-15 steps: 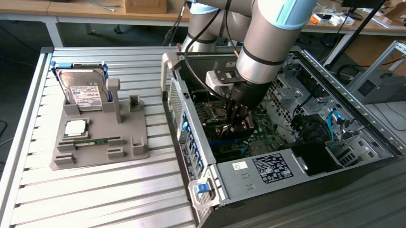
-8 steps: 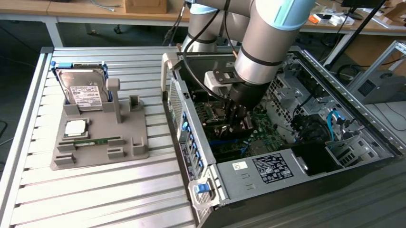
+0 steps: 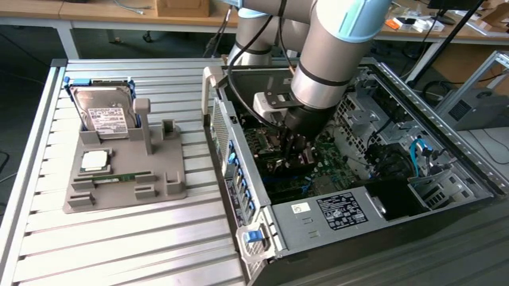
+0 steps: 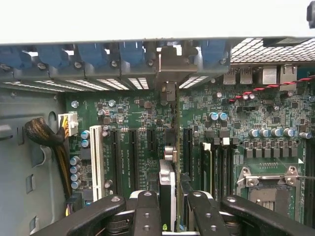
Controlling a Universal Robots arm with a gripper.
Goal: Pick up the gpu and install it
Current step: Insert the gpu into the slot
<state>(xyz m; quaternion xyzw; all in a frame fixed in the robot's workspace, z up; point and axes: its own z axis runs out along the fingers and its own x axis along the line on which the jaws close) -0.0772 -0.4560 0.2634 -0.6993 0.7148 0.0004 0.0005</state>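
The arm (image 3: 334, 53) fills the middle of the open computer case (image 3: 469, 161); the gripper (image 4: 170, 209), closed on the graphics card (image 4: 167, 187), sits low between upright slots (image 4: 133, 152); the case's side wall (image 3: 226, 128) and drive cage (image 3: 358, 113) hem it in; the table (image 3: 119, 244) beside the gray parts holder (image 3: 171, 155) lies open.
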